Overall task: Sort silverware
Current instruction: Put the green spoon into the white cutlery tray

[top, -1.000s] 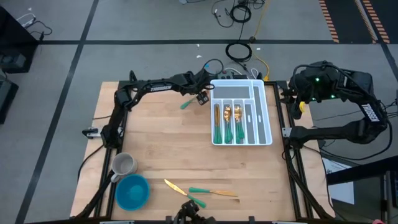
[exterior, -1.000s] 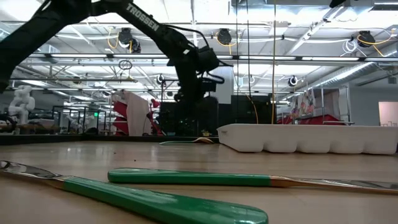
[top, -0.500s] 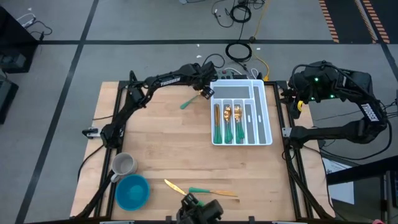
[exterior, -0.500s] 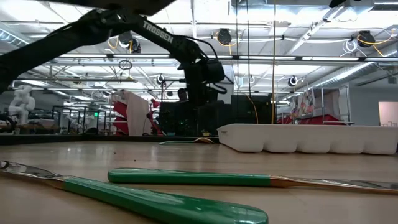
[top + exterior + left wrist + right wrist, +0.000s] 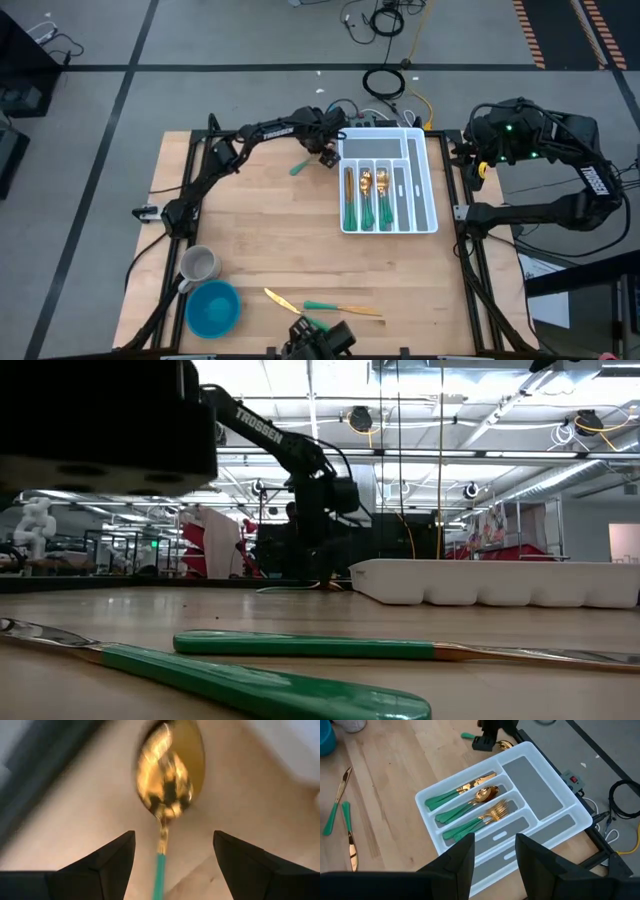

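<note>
A spoon (image 5: 303, 165) with a gold bowl (image 5: 170, 775) and a teal handle lies flat on the table, just left of the white tray's far-left corner. My left gripper (image 5: 325, 153) is low over it, open. Its fingers stand on either side of the spoon's neck (image 5: 162, 837), pointing down, without touching. Two more teal-handled knives (image 5: 325, 305) lie by the near edge. The tray (image 5: 425, 180) holds knives, spoons (image 5: 476, 799) and forks in three separate slots. My right gripper (image 5: 495, 865) hangs open, high up, off to the right of the tray.
A grey mug (image 5: 199, 265) and a blue bowl (image 5: 212, 308) stand at the near left corner. The tray's wide far slot and right slots (image 5: 532, 790) show bare grey bottoms. A dark block (image 5: 100, 420) close to the low camera hides part of that view.
My left gripper has swung a little toward the tray's far-left corner and then come down over the spoon's head end, staying open. The spoon has not moved. A dark block has come into the low view's upper left.
</note>
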{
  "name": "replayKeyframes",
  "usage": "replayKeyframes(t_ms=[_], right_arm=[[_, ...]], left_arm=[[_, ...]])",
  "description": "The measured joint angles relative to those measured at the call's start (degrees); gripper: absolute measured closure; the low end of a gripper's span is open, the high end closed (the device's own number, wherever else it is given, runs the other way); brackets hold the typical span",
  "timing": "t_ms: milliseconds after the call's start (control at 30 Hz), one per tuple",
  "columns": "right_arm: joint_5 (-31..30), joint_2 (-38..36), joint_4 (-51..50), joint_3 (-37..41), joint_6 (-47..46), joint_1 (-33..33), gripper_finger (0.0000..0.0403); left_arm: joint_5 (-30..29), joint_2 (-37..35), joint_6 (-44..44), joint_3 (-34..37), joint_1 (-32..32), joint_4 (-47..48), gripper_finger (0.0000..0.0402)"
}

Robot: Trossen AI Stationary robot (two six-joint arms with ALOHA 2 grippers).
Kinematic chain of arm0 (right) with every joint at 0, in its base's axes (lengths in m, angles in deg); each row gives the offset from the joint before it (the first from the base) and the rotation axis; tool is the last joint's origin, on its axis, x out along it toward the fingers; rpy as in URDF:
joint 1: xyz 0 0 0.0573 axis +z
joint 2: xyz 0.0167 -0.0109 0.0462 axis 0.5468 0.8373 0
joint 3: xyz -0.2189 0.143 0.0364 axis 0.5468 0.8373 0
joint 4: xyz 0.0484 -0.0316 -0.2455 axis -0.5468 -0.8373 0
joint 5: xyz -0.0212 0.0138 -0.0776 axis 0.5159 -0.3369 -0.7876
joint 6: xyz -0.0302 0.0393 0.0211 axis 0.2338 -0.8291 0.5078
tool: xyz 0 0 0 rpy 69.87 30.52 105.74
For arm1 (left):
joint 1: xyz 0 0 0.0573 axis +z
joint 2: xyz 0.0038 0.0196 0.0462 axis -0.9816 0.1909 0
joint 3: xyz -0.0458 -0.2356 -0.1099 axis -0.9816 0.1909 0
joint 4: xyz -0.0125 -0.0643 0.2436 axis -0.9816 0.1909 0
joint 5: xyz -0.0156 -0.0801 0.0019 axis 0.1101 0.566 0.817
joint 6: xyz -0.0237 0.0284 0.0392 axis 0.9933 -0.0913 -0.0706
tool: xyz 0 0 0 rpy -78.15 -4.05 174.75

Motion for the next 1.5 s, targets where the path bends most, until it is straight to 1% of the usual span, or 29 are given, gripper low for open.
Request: replayKeyframes(t_ms=[67,133,200,233,333,467,533,567,733,933,1033,1167,1300,1400,1500], right_arm=[[0.0,0.0,0.0,0.0,0.0,0.0,0.0268],[0.0,0.0,0.0,0.0,0.0,0.0,0.0268],[0.0,0.0,0.0,0.0,0.0,0.0,0.0268],[0.0,0.0,0.0,0.0,0.0,0.0,0.0268],[0.0,0.0,0.0,0.0,-0.2,0.0,0.0268],[0.1,0.0,0.0,0.0,-1.6,0.0,0.0269],[0.1,0.0,0.0,0.0,-2.2,0.0,0.0269],[0.2,0.0,-0.1,0.0,-2.6,0.0,0.0269],[0.2,0.0,-0.1,0.0,-3.0,0.0,0.0269],[0.2,0.0,-0.1,0.0,-3.0,0.0,0.0269],[0.2,0.0,0.0,0.0,-3.0,0.0,0.0269],[0.2,0.0,0.0,0.0,-2.4,0.0,0.0269],[0.2,0.0,0.2,0.0,-1.0,0.0,0.0269],[0.3,0.0,0.5,0.0,-0.4,0.0,0.0269],[0.3,0.0,0.4,0.0,-0.5,0.0,0.0268]], left_arm=[[1.8,0.4,-0.1,0.0,0.0,0.3,0.0127],[1.9,0.1,-1.0,0.0,0.0,-0.1,0.0129],[2.9,0.0,-1.1,-0.2,0.0,-0.1,0.0142],[3.7,0.0,-1.1,-0.2,0.1,0.1,0.0155],[4.6,0.1,-1.1,-0.1,0.2,0.7,0.0215],[4.6,0.1,-1.5,-0.1,0.4,-0.2,0.0322],[4.8,0.1,-3.2,-0.1,0.4,-0.5,0.0374],[4.9,0.1,-4.1,-0.1,0.4,-0.6,0.0387],[4.2,0.1,-4.7,-0.1,0.4,0.0,0.0397],[3.5,-0.3,-4.6,-0.1,0.4,6.3,0.0399],[3.3,-1.3,-4.5,-0.1,0.2,7.8,0.0399],[3.1,-4.5,-4.3,-0.1,-0.3,9.3,0.0400],[2.6,-9.2,-4.2,-0.1,-1.0,11.1,0.0400],[0.8,-12.6,-4.1,-0.1,-1.2,10.0,0.0401],[-0.4,-13.1,-2.7,-0.2,-1.2,7.6,0.0398]])
